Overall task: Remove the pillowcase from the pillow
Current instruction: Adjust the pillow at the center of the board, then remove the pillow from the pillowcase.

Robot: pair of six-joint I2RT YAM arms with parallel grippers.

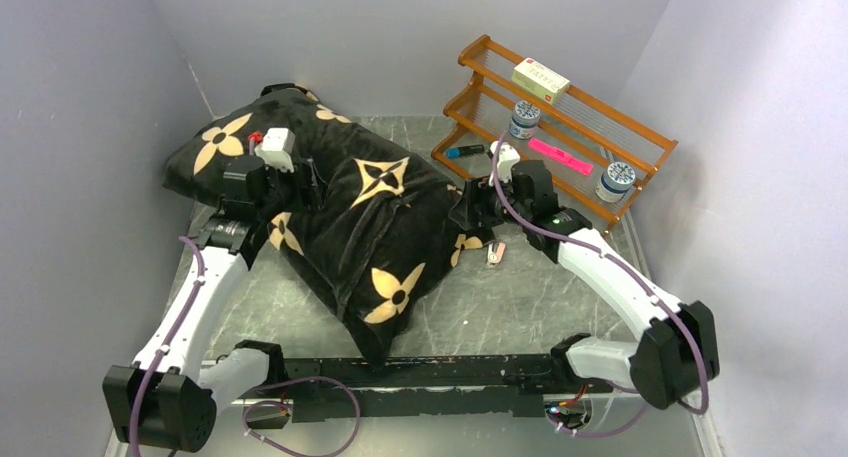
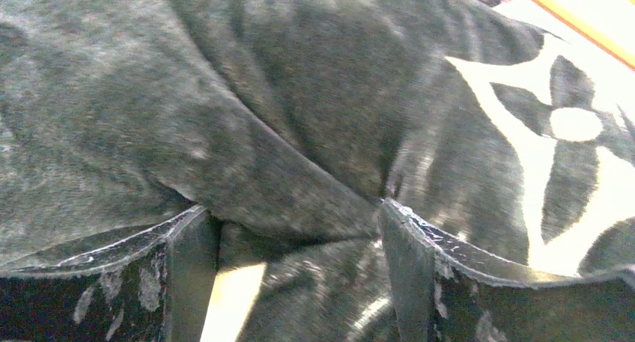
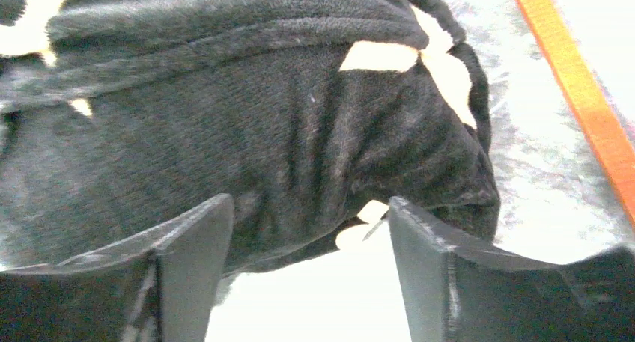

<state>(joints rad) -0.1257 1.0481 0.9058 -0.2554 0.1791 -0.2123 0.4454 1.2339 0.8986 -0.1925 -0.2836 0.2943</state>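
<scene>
The black plush pillowcase [image 1: 350, 217] with tan flower motifs lies stuffed across the middle of the table. The white pillow is hidden inside it. My left gripper [image 1: 308, 184] is above the case near its far left part. In the left wrist view the left gripper [image 2: 296, 215] is open, with a raised fold of the pillowcase [image 2: 284, 185] lying between the fingers. My right gripper [image 1: 468, 213] is at the case's right edge. In the right wrist view the right gripper [image 3: 311, 203] is open, its fingers straddling the lower edge of the pillowcase [image 3: 284, 147] well above the table.
A wooden rack [image 1: 480, 107] stands at the back right with a box [image 1: 540, 79], two jars [image 1: 524, 119] and a pink marker [image 1: 560, 156]. A blue pen [image 1: 465, 151] and a small red-and-white item [image 1: 495, 253] lie on the table. Walls close in on left, back and right.
</scene>
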